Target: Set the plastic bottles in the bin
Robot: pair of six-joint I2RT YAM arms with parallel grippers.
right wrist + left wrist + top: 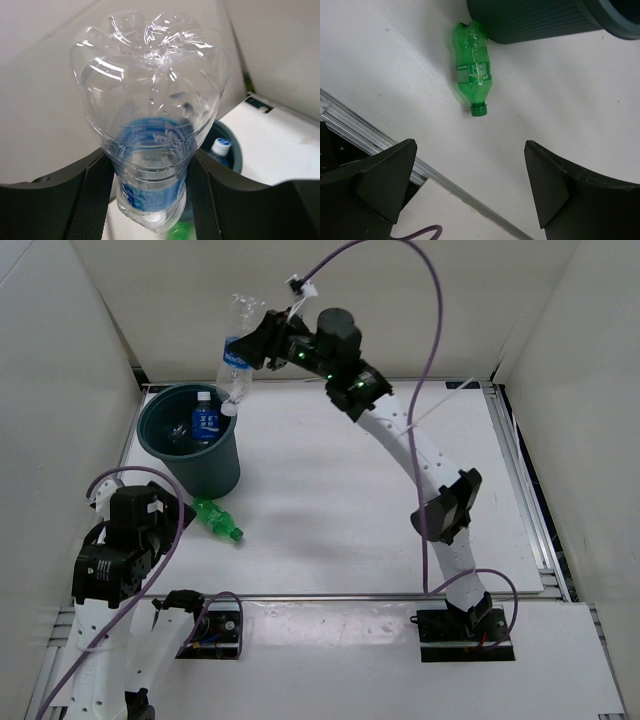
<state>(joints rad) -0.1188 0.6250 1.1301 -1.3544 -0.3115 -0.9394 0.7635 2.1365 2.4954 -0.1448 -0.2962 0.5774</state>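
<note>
We count three plastic bottles for sure: one clear bottle (237,355) up in the air, one green bottle (218,519) on the desk (350,510), and one white-capped bottle (206,420) down in the bin (208,472). There might be more in there, we can't tell. Just the one bin. Two hands: left hand (470,150), right hand (150,160).
</note>
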